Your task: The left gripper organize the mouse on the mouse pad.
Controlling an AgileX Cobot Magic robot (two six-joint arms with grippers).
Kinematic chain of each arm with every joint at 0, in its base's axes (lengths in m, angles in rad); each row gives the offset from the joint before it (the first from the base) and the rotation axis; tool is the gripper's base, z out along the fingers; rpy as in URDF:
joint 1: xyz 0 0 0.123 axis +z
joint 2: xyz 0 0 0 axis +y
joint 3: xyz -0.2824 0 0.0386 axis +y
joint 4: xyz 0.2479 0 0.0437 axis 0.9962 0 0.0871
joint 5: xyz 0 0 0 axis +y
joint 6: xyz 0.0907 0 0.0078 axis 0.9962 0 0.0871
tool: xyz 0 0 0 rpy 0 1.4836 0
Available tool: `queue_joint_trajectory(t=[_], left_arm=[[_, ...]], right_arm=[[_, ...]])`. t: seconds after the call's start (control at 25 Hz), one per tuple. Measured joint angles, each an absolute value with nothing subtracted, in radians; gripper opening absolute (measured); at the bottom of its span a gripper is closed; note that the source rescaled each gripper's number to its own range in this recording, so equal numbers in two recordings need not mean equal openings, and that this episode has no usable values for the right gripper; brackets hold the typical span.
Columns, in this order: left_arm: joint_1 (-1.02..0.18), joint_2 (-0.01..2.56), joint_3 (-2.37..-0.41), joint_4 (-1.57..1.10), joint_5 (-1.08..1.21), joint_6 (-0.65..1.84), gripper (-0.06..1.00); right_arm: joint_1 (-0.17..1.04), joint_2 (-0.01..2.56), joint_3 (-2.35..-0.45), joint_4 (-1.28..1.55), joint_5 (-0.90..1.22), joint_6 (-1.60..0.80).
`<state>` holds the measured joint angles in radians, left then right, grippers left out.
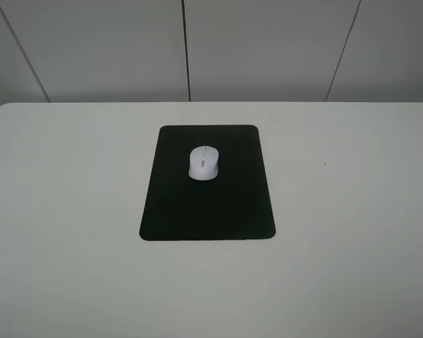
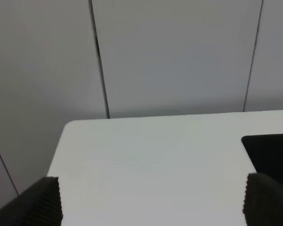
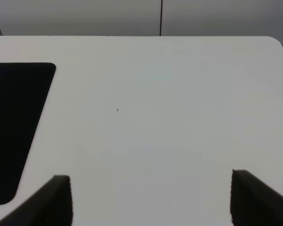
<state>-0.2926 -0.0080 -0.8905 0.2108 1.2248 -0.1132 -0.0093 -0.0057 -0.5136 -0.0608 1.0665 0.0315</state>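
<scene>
The white mouse lies on the far half of the black mouse pad, which sits in the middle of the white table. Neither arm shows in the high view. In the left wrist view my left gripper stands open, its two dark ribbed fingertips wide apart above bare table, with a corner of the pad beside one tip. My right gripper is open too, over bare table, with the pad's edge off to one side. The mouse is out of both wrist views.
The white table has rounded far corners and ends at a grey panelled wall. A tiny dark speck marks the table right of the pad.
</scene>
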Motion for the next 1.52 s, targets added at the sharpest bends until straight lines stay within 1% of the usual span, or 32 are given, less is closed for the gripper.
queue_joint_trajectory(t=[0.28, 0.56, 0.88, 1.0, 1.32, 1.52], left_arm=[[-0.293, -0.008, -0.86, 0.171, 1.224, -0.112, 1.0], [-0.293, -0.008, -0.706, 0.098, 1.21, -0.112, 1.0], [-0.293, -0.007, -0.528, 0.062, 1.131, -0.112, 1.0], [-0.293, -0.007, -0.508, 0.053, 1.093, -0.112, 1.0], [-0.293, -0.007, -0.506, 0.052, 1.083, -0.099, 1.0], [-0.275, -0.007, -0.506, 0.068, 1.083, 0.0, 1.0]], right_arm=[[-0.009, -0.006, -0.514, -0.062, 1.067, 0.031], [-0.009, -0.006, -0.514, -0.061, 1.067, 0.031], [-0.009, -0.006, -0.514, -0.061, 1.067, 0.031], [-0.009, -0.006, -0.514, -0.061, 1.067, 0.031], [-0.009, -0.006, -0.514, -0.061, 1.067, 0.031], [-0.009, -0.006, -0.514, -0.061, 1.067, 0.031]])
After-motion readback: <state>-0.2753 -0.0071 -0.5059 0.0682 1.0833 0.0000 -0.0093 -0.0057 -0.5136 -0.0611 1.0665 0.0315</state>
